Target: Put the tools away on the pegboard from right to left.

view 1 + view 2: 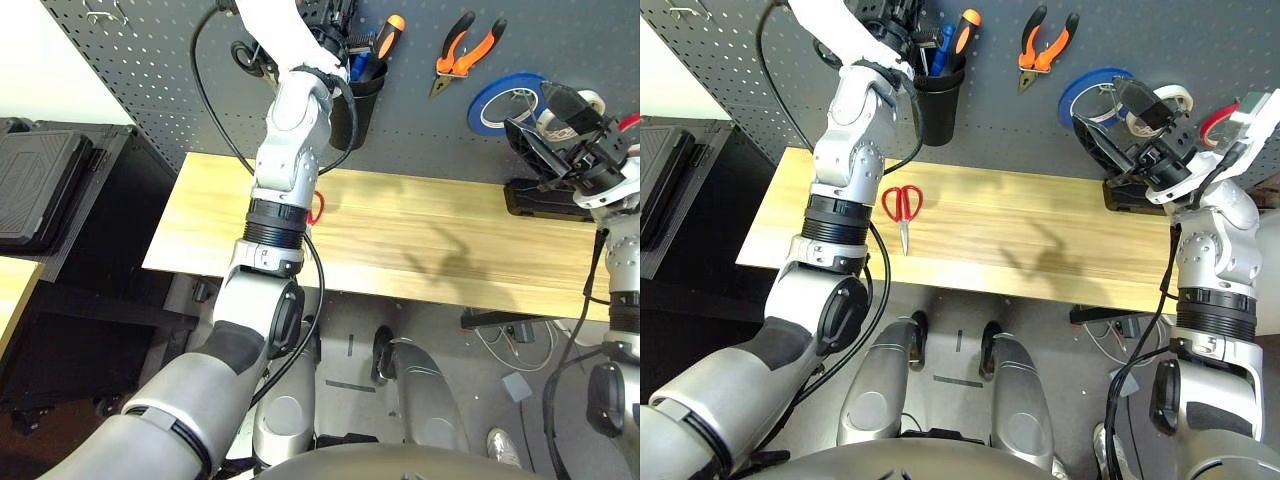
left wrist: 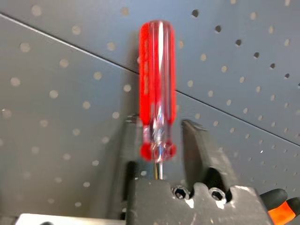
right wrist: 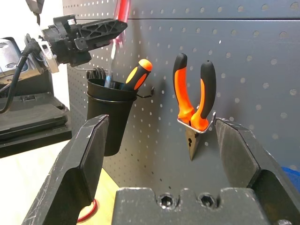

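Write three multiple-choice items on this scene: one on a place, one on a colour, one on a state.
1. Where do the red-handled scissors lie?
A. On the wooden table
B. On the floor
C. In a drawer

2. What colours are the handles of the pliers?
A. Blue and white
B. Orange and black
C. Green

3. How is the right hand?
A. Open and empty
B. Shut on a tool
C. Shut and empty

Key:
1. A: the scissors lie flat on the wood.
2. B: the right wrist view shows both colours.
3. A: its fingers stand wide apart, with nothing between them.
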